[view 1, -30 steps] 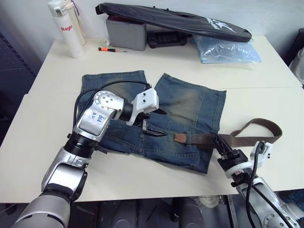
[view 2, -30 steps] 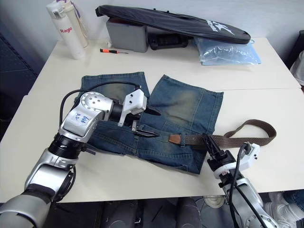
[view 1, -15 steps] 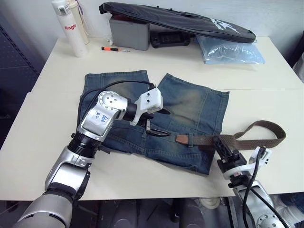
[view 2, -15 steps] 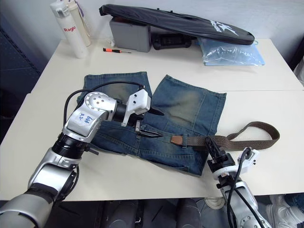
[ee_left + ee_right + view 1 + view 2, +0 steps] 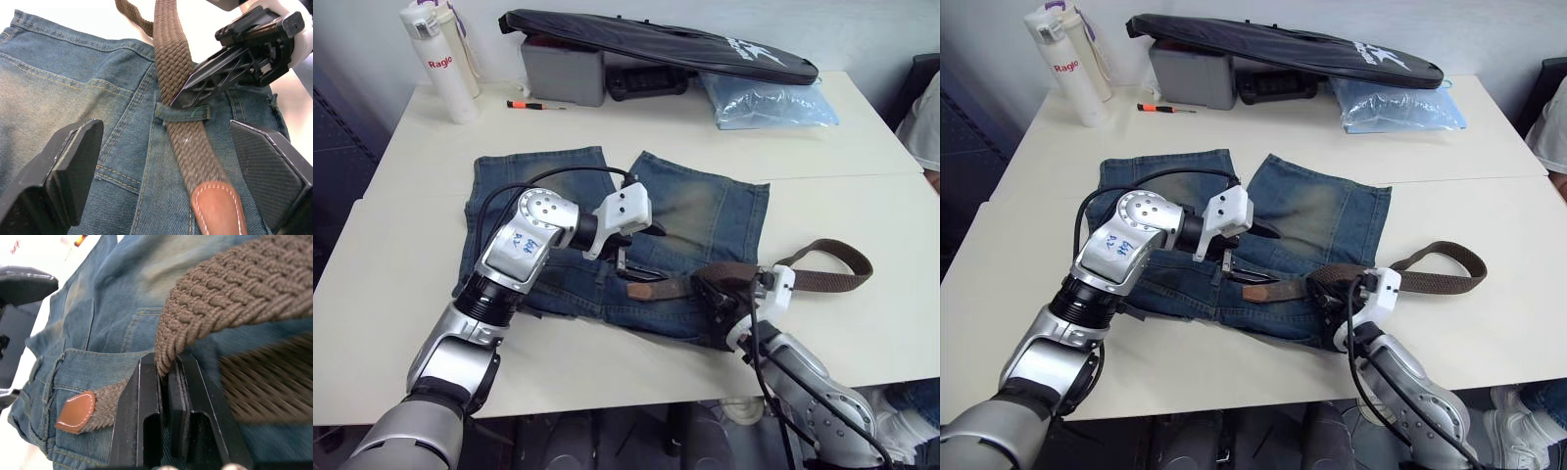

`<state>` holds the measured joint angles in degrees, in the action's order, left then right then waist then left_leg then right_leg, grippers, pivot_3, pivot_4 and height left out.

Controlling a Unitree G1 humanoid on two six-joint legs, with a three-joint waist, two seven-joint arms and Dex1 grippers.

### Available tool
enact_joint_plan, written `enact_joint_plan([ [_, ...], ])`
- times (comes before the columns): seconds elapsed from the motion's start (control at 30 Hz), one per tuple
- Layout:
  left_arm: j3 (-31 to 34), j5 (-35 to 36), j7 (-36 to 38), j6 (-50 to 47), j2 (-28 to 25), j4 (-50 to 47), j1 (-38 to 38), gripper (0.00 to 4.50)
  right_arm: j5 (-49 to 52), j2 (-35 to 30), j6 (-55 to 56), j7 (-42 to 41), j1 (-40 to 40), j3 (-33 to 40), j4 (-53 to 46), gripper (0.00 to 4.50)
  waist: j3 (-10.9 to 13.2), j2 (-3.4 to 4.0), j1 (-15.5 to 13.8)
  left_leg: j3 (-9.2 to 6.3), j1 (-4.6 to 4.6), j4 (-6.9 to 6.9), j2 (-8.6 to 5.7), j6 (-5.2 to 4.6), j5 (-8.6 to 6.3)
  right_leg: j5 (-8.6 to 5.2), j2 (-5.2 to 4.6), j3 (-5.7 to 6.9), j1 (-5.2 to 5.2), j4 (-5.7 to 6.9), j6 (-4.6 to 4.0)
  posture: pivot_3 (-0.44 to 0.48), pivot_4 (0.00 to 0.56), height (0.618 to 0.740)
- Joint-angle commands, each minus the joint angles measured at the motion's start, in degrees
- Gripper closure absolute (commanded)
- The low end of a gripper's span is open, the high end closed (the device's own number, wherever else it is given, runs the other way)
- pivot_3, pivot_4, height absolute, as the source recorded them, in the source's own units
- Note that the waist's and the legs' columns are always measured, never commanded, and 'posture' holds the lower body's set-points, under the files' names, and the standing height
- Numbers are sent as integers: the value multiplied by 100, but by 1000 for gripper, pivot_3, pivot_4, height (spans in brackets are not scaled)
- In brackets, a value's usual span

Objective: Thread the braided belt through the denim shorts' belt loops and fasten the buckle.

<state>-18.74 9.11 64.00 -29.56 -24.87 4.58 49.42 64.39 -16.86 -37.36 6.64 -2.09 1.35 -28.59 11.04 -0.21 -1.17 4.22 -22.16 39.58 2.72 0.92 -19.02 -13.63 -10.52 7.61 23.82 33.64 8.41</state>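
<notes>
Braided belt [image 5: 177,98] sits pinched in the right end effector [image 5: 166,382], tip just past a belt loop [image 5: 183,113]; left end effector [image 5: 166,161] gapes wide around it. Strap could bunch and pull back out.

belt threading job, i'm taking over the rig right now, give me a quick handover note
Right tool: shut on the belt, at the loop it has just passed.
Left tool: open, either side of the belt's leather tip, not touching.
Shorts lie flat on the table, waistband toward the robot.
Done: the tip is through one loop and lies on the waistband.
Left: feed it through the other loops and fasten the buckle, which I cannot make out. The belt's free end curls off on the table by the right arm.
</notes>
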Motion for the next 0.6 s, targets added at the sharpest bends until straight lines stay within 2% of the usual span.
enact_joint_plan([
  [0.03,41,34,-4,5,-17,-231,58,0,-34,-12,-284,-99,38,-136,17,4433,0,0,1,1,0,1,0,0,0,0,0,-1,0,0,0,0,150,740],
  [0.2,66,46,-24,-3,-13,-213,57,0,392,-244,-534,-131,-100,303,-263,2536,0,0,-5,0,1,1,0,0,0,0,0,-1,0,2,0,0,150,740],
  [0.27,131,113,-44,-89,29,-132,95,0,142,-739,-670,-303,-122,418,-587,1373,0,-1,-26,2,0,4,0,-3,-2,0,-1,-2,-1,0,0,0,150,740],
  [0.37,182,120,-79,-83,66,-11,147,0,191,-1506,-1000,-600,-196,481,-1100,80,0,-1,-51,-1,-6,15,-1,-7,-5,1,-2,-1,-3,-1,2,0,150,740],
  [0.47,249,106,-169,-82,126,159,221,0,291,-2466,-1445,-987,-436,623,-1555,28,0,-1,-49,-1,-7,20,-1,-9,-8,2,-1,-1,-4,-1,3,0,150,740],
  [0.6,344,137,-236,-132,173,350,325,0,78,-3407,-1765,-1426,-664,738,-1804,28,0,-3,-37,0,-8,19,0,-10,-9,2,-1,-1,-4,-3,2,0,150,740],
])
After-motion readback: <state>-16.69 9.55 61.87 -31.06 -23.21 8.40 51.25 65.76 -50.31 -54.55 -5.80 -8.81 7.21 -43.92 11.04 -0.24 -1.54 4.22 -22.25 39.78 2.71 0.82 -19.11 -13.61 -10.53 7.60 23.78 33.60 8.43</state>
